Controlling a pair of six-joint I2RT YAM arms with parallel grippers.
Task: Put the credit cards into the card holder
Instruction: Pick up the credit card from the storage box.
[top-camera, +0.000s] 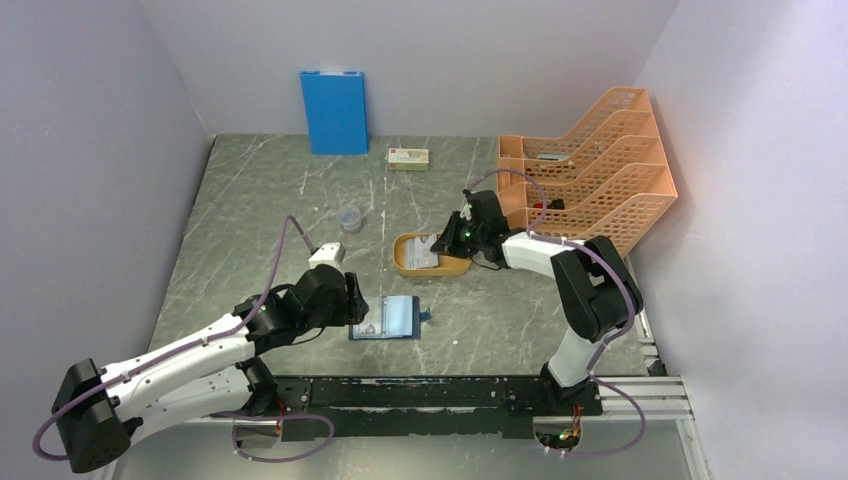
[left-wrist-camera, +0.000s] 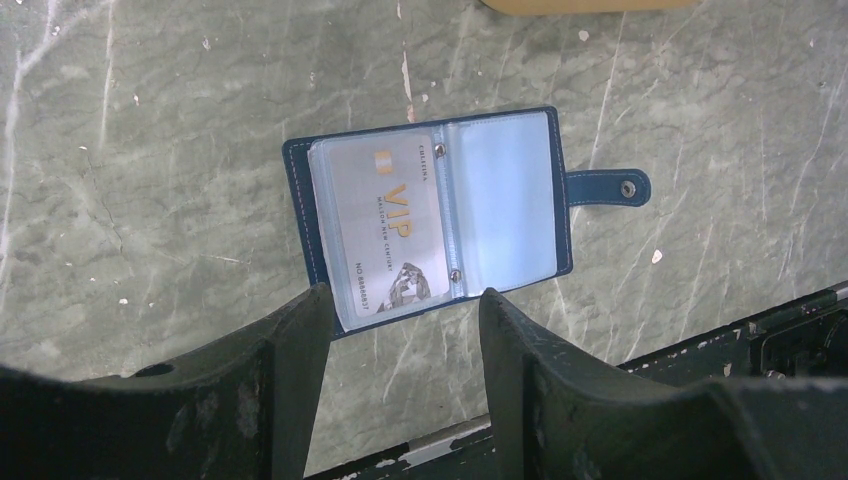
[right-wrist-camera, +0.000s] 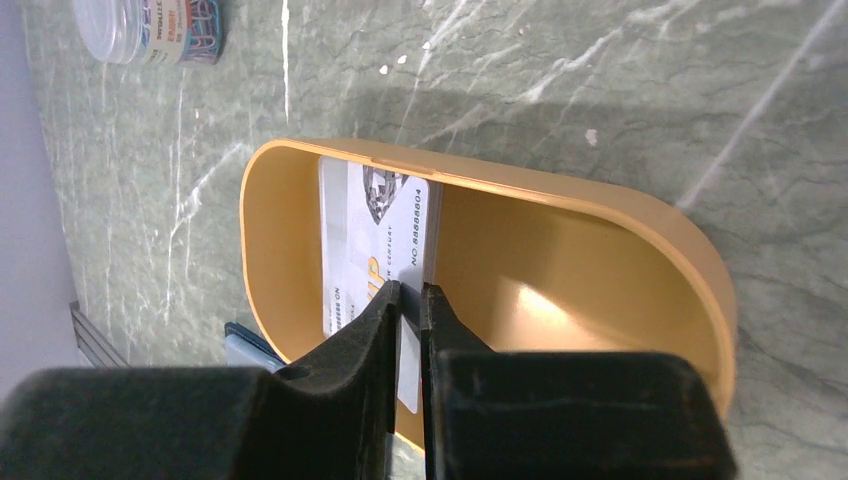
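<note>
Nearest the arm bases, the left claw (left-wrist-camera: 400, 310) stood partly open and held nothing, its two black fingers (left-wrist-camera: 300, 350) spread above the near edge of the small dark navy card holder (left-wrist-camera: 430, 215). The holder lay open and flat on the grey marbled table (top-camera: 260, 200), its snap tab pointing right. A pale grey-white card with gold VIP print (left-wrist-camera: 385, 230) sat in its left clear sleeve.

Further out, the right claw (right-wrist-camera: 408, 295) reached into the orange oval plastic tray (right-wrist-camera: 600, 200). Its fingers were closed to a thin slit and pinched the edge of the pale grey-white credit cards (right-wrist-camera: 375, 240), which leaned against the tray's inner wall. How many cards it held could not be told.

Beyond the tray stood a small clear round jar of paper clips (right-wrist-camera: 150, 30). Against the back wall were a white box with a red label (top-camera: 408, 158) and an upright bright blue board (top-camera: 334, 110). An orange mesh file rack (top-camera: 600, 160) stood to the right.
</note>
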